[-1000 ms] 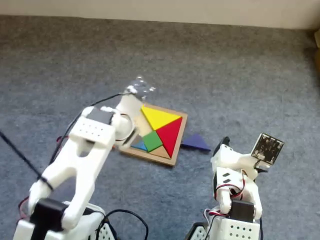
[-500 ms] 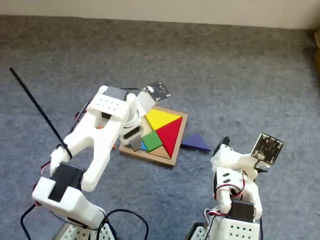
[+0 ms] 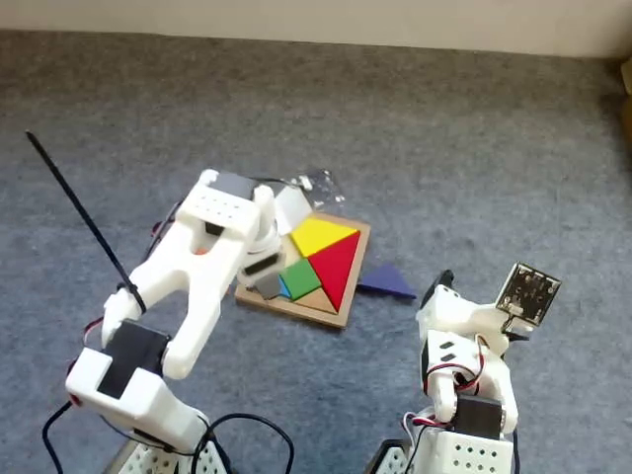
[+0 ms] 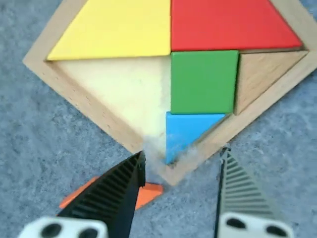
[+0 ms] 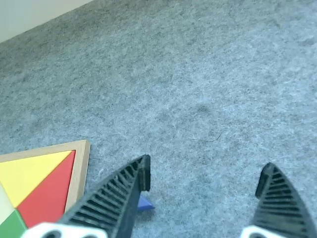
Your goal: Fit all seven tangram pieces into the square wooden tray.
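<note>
Left wrist view, with the empty left pincer [image 4: 183, 154] partly open above a corner of the square wooden tray [image 4: 79, 97], just beside the flat orange wooden piece [image 4: 148, 190] on the grey tabletop [image 4: 39, 148], likely to fetch it for the bare gap [image 4: 119, 94].

No legible text, label, brand, number or sign anywhere.
</note>
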Controlling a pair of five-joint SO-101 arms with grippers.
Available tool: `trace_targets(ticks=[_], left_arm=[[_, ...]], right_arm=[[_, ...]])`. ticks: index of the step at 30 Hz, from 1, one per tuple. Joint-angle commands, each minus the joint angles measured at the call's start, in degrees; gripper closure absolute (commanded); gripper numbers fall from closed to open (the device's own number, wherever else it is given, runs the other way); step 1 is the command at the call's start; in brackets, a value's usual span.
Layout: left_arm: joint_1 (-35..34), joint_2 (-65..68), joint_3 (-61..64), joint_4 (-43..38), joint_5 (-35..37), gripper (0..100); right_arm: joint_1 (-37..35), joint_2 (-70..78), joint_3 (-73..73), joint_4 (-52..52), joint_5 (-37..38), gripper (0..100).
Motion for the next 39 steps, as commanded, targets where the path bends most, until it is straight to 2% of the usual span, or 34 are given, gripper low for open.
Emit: trace_targets(ticks=[1, 6, 8, 11, 17, 19, 32, 39], left_arm=[[3.91, -0.22, 4.53, -5.01, -0.44, 77], [3.82, -0.22, 9.19, -11.52, -0.26, 77], [3.74, -0.4, 9.63, -11.78, -0.18, 77], [3.74, -1.01, 9.63, -9.85, -0.18, 77], [2.51, -5.93, 4.09, -0.62, -0.09, 77], [1.8, -6.81, 2.95, -1.23, -0.09, 77], [1.54, 8.22, -1.89, -6.77, -0.09, 77], [1.71, 9.01, -1.89, -6.59, -0.26, 84]], right_arm=[[-0.57, -0.31, -0.84, -1.8, 0.0, 66.6], [-0.57, -0.31, -0.84, -1.8, 0.0, 66.6], [-0.57, -0.31, -0.84, -1.8, 0.0, 66.6], [-0.57, -0.31, -0.92, -1.8, 0.0, 66.6], [-0.57, -0.31, -1.01, -1.8, 0.0, 66.6], [-0.57, -0.31, -1.01, -1.8, 0.0, 66.6], [-0.57, -0.31, -1.1, -1.8, 0.0, 66.6], [-0.57, -0.31, -1.1, -1.8, 0.0, 66.6]])
